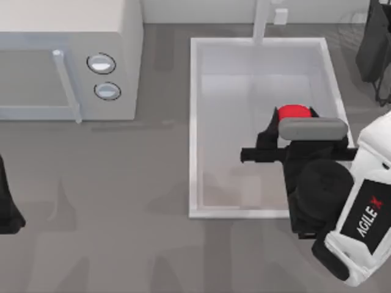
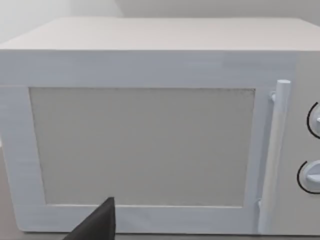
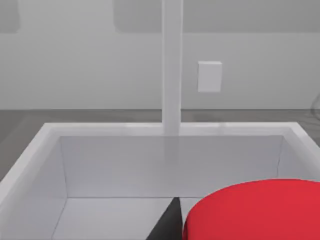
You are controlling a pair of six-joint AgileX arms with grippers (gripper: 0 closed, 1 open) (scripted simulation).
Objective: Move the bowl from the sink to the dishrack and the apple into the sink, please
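Observation:
The white sink [image 1: 194, 122] lies right of the table's middle, its faucet post [image 1: 261, 18] at the far rim. My right gripper [image 1: 292, 123] hangs over the sink's right half, shut on the red apple [image 1: 293, 112]. In the right wrist view the apple [image 3: 255, 210] looms large above the basin [image 3: 100, 129], with one dark finger [image 3: 167, 225] against its side. Faint grey wires of the dishrack [image 1: 354, 23] show at the far right corner. The bowl is out of view. My left arm [image 1: 6, 204] is parked at the left edge.
A white microwave [image 1: 67, 55] with two round knobs stands at the far left; the left wrist view faces its door [image 2: 142, 145]. A dark thing stands at the right edge beside the dishrack. Grey counter runs along the front.

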